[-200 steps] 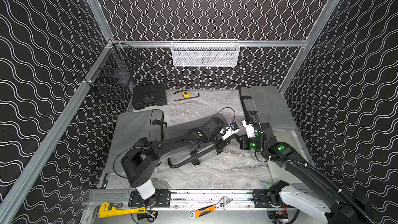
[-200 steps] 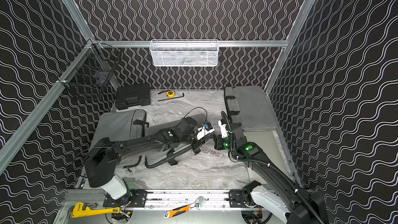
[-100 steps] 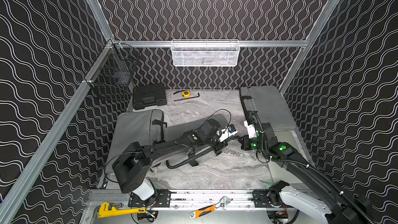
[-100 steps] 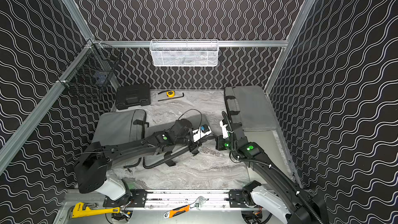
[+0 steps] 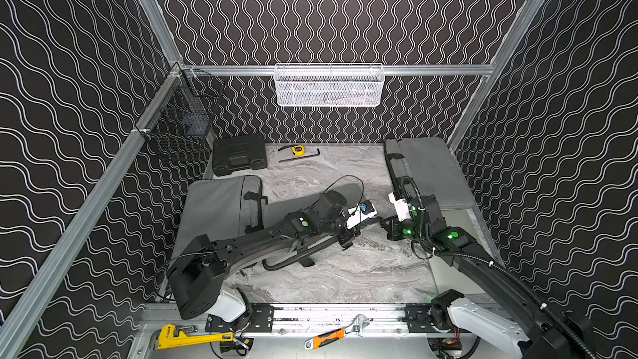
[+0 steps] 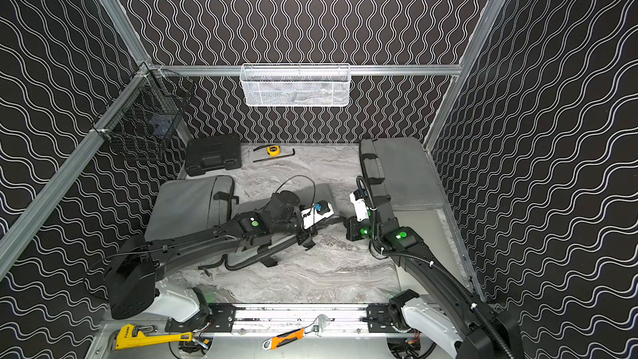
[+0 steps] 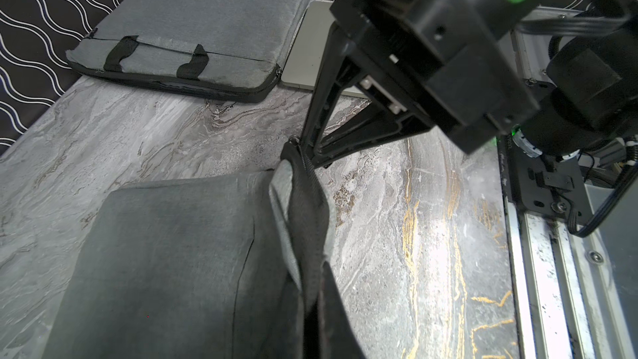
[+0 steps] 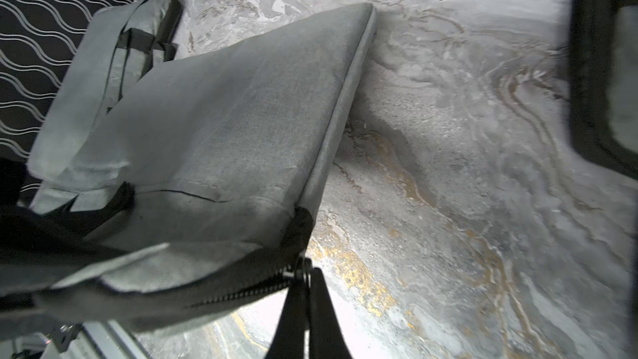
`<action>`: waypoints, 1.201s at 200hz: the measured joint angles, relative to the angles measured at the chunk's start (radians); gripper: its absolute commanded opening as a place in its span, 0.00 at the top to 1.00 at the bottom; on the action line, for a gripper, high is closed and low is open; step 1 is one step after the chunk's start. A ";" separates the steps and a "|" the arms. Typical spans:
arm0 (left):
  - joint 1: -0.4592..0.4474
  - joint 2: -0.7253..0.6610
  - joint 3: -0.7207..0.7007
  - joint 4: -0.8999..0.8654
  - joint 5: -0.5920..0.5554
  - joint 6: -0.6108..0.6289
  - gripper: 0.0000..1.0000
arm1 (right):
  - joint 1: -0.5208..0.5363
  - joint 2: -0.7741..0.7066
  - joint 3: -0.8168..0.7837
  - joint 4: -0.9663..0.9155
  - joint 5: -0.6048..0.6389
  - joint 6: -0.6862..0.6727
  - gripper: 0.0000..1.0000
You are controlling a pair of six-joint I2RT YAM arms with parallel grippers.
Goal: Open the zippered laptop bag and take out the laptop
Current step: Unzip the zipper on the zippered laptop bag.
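**Operator:** Report the state of the right pincer.

**Unit:** My right gripper (image 8: 305,283) is closed. Its tips are pinched together on the zipper pull (image 8: 298,271) at one corner of the laptop bag (image 8: 224,115). The zipper teeth (image 8: 241,293) run along the bag's edge up to that pull. I cannot tell whether the run is parted.

**Operator:** Report the left pincer.

**Unit:** My left gripper (image 5: 349,236) is closed too, clamped on the bag's black-trimmed edge. In the left wrist view that edge stretches taut from my left fingers up to the right tips.

**Operator:** Give the location of the bag.

**Unit:** It is in the middle of the table (image 5: 345,271), mostly beneath my left arm. The second grey bag (image 5: 214,208) lies on the left side and the third grey bag (image 5: 424,170) at the far right. The corner I hold is raised off the marble surface.

**Operator:** And the laptop?

**Unit:** The interior of the held bag is hidden. A silver laptop (image 7: 303,50) lies flat on the table just beside the third grey bag, partly under my right arm.
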 measured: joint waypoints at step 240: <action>0.003 -0.079 -0.058 0.015 0.018 -0.090 1.00 | -0.039 0.123 0.074 -0.019 -0.173 -0.032 1.00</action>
